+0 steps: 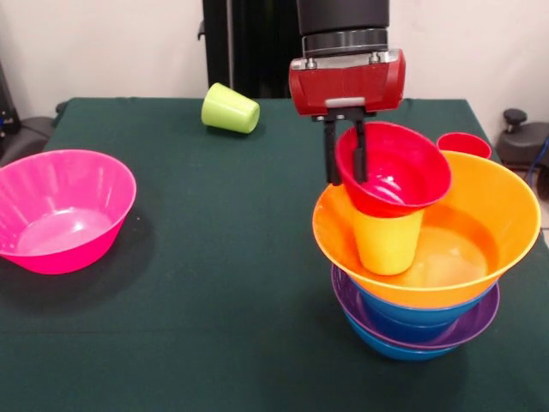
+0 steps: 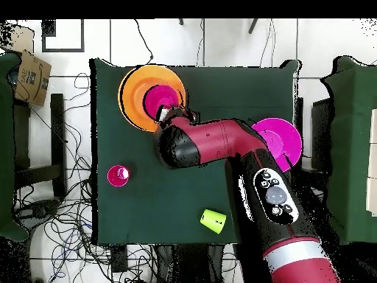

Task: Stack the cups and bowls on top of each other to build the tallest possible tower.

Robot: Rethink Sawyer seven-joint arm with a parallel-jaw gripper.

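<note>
Gripper (image 1: 345,153) pinching rim of glossy red bowl (image 1: 396,172) on tapered yellow cup (image 1: 388,242).

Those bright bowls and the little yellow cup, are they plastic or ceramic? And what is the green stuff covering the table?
The orange bowl, red bowl and pink bowl look like glossy plastic: thin rims, bright highlights, light glowing through the walls. The yellow cup seems the same, though duller. The table cover looks like dark green matte cloth, perhaps felt; it shows no shine.

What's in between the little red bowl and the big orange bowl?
The yellow cup: in the front view it stands upright inside the orange bowl, with the tilted red bowl resting on its top.
</note>
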